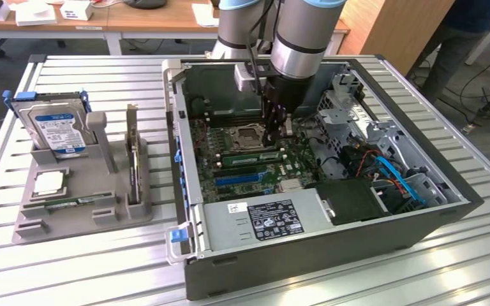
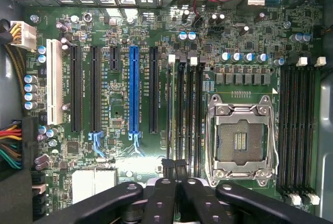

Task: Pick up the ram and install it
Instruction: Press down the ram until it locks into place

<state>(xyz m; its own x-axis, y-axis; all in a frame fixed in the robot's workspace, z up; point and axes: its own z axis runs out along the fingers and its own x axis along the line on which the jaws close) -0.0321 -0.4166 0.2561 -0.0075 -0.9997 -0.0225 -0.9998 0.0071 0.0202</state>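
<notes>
The gripper (image 1: 277,139) is clamped on the ram (image 1: 249,155), holding it edge-down at the motherboard's (image 2: 119,104) memory slots (image 2: 190,109) inside the computer case (image 1: 330,255)

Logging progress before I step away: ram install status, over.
End effector shut, low inside the computer case. Ram on edge on the motherboard beside the CPU socket. Nothing blocking it.

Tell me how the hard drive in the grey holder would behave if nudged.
The hard drive looks like a rigid metal block, so probably stiff and heavy for its size. Standing on edge in the grey holder, it might rock, but the slot likely stops tipping.
</notes>
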